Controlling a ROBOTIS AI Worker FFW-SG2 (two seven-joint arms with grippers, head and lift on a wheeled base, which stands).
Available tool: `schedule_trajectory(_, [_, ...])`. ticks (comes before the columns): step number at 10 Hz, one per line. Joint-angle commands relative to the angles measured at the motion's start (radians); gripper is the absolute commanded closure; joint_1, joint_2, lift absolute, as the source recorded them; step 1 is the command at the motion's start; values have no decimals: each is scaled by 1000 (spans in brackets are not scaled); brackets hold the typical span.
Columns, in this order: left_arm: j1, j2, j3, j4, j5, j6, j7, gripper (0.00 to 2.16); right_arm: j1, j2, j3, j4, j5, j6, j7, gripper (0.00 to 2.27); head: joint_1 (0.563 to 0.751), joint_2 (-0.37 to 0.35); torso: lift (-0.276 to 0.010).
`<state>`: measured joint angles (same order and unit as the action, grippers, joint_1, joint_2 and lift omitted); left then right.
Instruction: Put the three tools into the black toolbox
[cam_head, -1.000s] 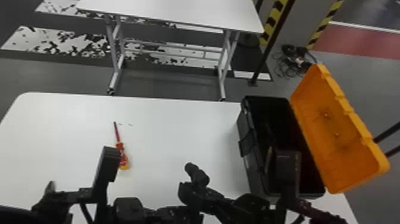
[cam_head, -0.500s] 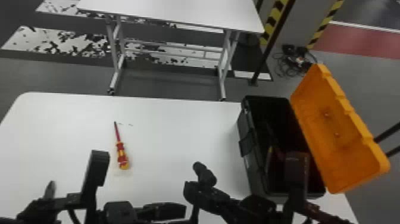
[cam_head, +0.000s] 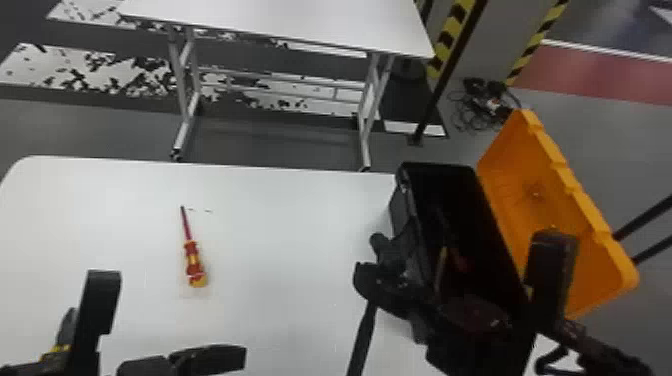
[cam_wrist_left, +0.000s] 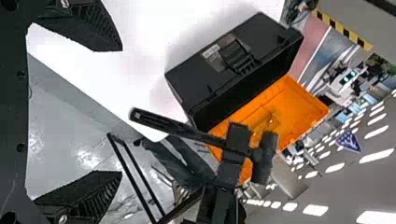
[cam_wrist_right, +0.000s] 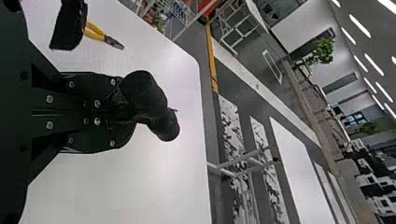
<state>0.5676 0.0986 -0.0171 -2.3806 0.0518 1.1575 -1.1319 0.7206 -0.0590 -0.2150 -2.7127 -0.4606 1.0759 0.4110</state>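
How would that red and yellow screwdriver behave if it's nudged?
The screwdriver looks stiff, its shaft thin and straight. It might roll a little on its round-looking handle, which, being thicker, is probably the heavier end.

Screwdriver (cam_head: 194, 262), red and yellow, slim red shaft: flat on the counter (cam_head: 280, 240), tip toward the far edge. Pliers (cam_wrist_right: 95, 31), yellow-handled, dark-tipped: handles partly hidden. Third tool (cam_wrist_right: 144, 91), black, thick rounded head: held in the right fingers (cam_head: 407, 300); exact type unclear. Black toolbox (cam_wrist_left: 224, 60): upright at the counter's right side, open, orange lid (cam_head: 550, 200) swung back
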Motion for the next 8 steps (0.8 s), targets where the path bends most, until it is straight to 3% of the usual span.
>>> schedule_trajectory(1, [21,-8,49,1,5,-5,21,29,-36,-7,-72,-5,2,-49,-28,2246,695,-216,-51])
schedule_trajectory(3, [40,-8,78,11,-1,-11,49,29,-67,-74,-79,-4,91,-171,-74,2246,695,-249,-51])
schedule_trajectory(6, [77,-5,108,38,-1,-51,47,29,-95,-159,-95,64,204,-267,-92,2246,695,-290,-51])
schedule_trajectory(8, [104,-4,140,41,10,-91,38,29,-95,-199,-53,139,324,-374,-112,2246,695,-326,-51])
